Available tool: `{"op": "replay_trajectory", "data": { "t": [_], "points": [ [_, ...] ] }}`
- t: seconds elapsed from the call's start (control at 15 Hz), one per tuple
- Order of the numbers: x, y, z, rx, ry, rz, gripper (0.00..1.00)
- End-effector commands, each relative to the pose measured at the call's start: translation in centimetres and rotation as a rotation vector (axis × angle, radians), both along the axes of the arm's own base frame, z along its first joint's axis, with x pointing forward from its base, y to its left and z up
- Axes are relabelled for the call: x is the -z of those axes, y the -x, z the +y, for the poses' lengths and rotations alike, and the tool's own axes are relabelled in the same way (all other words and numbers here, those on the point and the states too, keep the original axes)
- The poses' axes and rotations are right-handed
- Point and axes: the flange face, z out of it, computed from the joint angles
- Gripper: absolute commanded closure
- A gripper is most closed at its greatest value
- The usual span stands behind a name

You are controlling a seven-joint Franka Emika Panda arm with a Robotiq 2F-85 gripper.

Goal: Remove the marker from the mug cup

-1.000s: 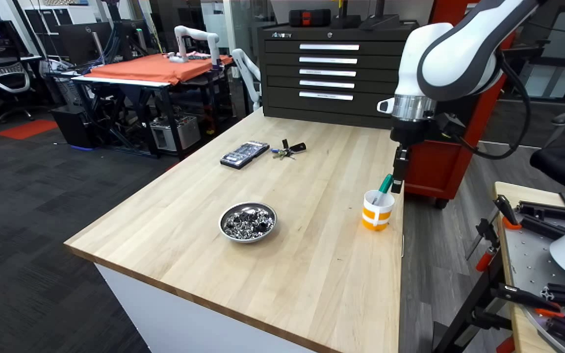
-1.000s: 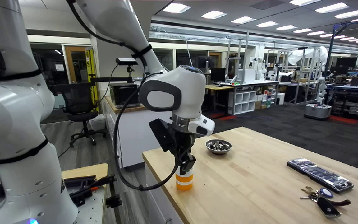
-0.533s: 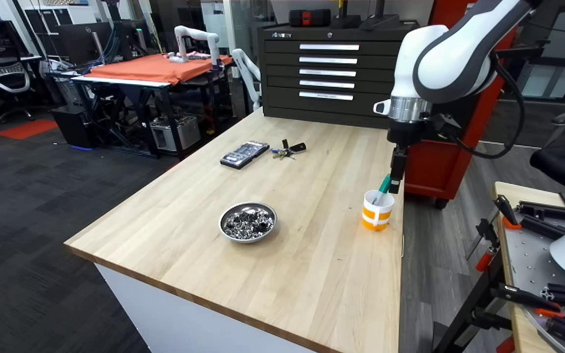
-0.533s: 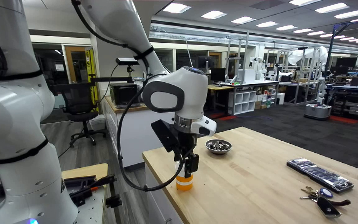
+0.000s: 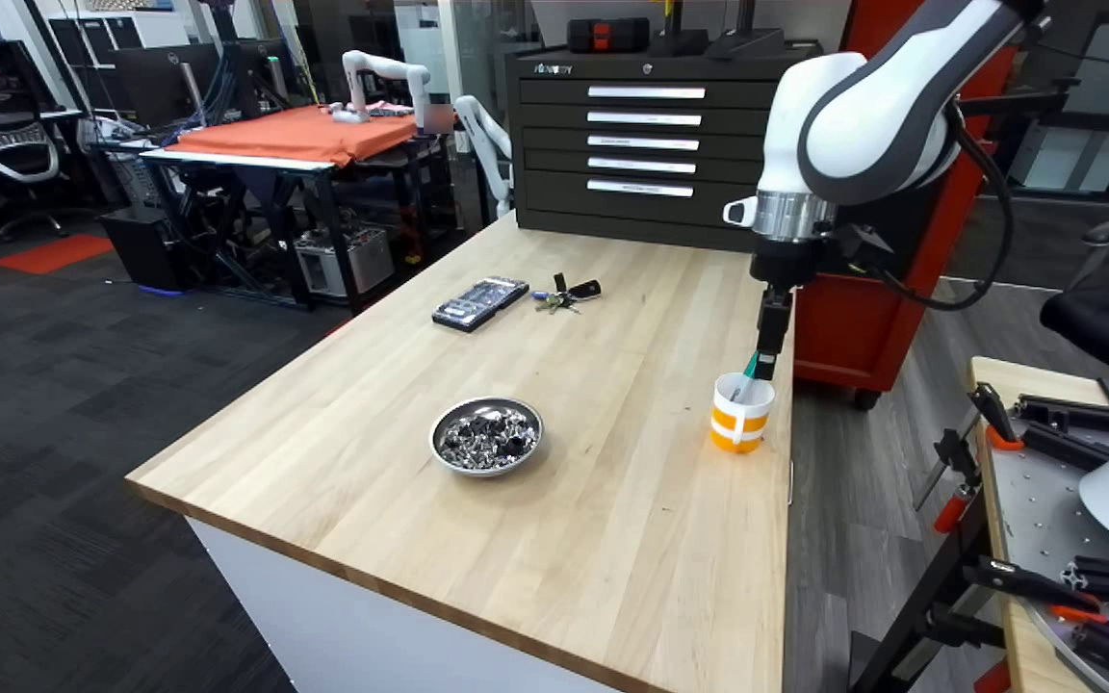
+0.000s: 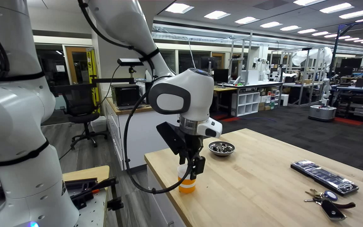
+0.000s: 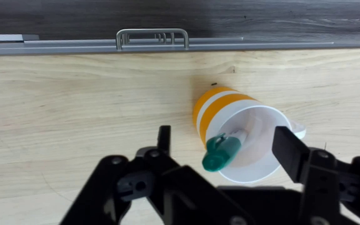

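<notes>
- Green-capped marker [image 7: 222, 153] leans inside the mug [image 7: 213, 116]; the gripper [image 5: 766, 368] covers the marker's top in an exterior view.
- Jaws spread wide.
- Mug near one edge of the wooden table [image 5: 564, 549]; grey floor [image 5: 829, 500] beyond.

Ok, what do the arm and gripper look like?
The arm is white and rounded, with dark-grey trim, black straps, a looping black cable and a silver metal collar near its end. The gripper is black and jointed, with flat, blocky fingertips.
</notes>
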Motion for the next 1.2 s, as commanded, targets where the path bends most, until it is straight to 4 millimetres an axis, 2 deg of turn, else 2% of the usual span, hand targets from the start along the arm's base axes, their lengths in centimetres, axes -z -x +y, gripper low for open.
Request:
{"op": "replay_trajectory", "data": {
  "t": [0.0,0.33,0.53,0.73,0.8,0.87,1.13],
  "points": [
    [-0.1,-0.8,-0.3,-0.023,0.003,-0.02,0.45],
    [-0.4,-1.1,-0.2,-0.035,0.007,-0.029,0.79],
    [-0.7,-1.0,-0.1,-0.037,0.01,-0.022,0.95],
    [-1.1,-0.9,0.0,-0.043,0.009,-0.013,0.94],
    [-1.4,-0.8,0.1,-0.049,0.01,-0.011,0.98],
    [-1.6,-0.7,0.1,-0.051,0.015,-0.007,0.95],
    [-2.5,-0.6,0.3,-0.076,0.039,0.001,0.95]
  ]
}}
